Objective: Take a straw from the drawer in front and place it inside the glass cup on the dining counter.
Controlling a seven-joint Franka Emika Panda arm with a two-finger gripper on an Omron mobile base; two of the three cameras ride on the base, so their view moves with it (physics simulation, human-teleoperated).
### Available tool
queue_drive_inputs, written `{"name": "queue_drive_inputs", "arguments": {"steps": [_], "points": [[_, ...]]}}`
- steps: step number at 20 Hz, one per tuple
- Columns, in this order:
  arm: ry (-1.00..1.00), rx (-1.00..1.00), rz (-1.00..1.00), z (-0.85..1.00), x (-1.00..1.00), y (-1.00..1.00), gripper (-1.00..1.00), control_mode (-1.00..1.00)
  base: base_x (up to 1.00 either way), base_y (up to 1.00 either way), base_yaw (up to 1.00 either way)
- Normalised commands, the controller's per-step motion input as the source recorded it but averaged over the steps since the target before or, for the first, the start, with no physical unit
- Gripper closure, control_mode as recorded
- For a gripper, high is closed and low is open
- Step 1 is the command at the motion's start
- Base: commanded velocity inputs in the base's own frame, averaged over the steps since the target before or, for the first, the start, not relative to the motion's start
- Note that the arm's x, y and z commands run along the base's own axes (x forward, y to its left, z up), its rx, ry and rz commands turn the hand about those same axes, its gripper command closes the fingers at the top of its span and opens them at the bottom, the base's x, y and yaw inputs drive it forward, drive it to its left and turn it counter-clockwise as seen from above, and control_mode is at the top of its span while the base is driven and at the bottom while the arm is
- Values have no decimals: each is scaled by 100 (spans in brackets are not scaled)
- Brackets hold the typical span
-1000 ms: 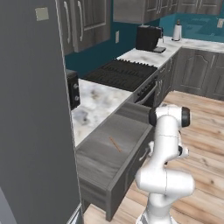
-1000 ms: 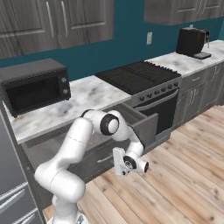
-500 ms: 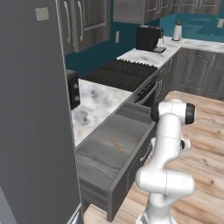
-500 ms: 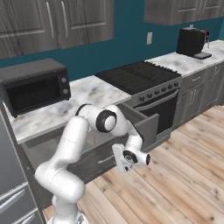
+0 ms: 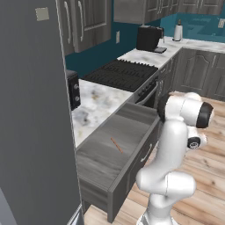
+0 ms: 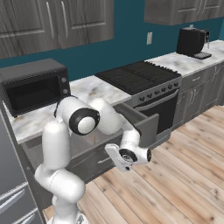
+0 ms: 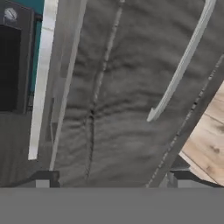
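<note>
Drawer point(image 5: 115, 145) pulled out from under marble tabletop point(image 5: 94, 99), beside black stove point(image 5: 121, 73); straw point(image 5: 116, 144) lying flat on drawer floor near middle, angled, touching nothing else. Claw point(image 7: 111, 175) in front of drawer front, close to silver bar handle point(image 7: 181, 65), fingertips point(image 7: 43, 177) spread wide apart w/ nothing between them; in right base view claw point(image 6: 117, 158) low, just outside drawer front point(image 6: 98, 161). Microwave point(image 6: 33, 85) on tabletop left of drawer, coffee machine point(image 6: 191, 41) at far end past stove.
</note>
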Motion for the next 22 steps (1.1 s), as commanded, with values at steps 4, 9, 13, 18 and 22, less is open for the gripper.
{"name": "queue_drive_inputs", "arguments": {"steps": [4,9,13,18,22], "points": [[-20,-31,25,100,-58,46,-100,-100,0,0,0],[-13,-41,20,100,-8,61,-100,-100,0,0,0],[-6,-41,13,100,0,53,-100,-100,0,0,0],[0,-41,15,100,0,62,-100,-100,0,0,0],[2,-34,18,63,1,44,-100,-100,0,0,0]]}}
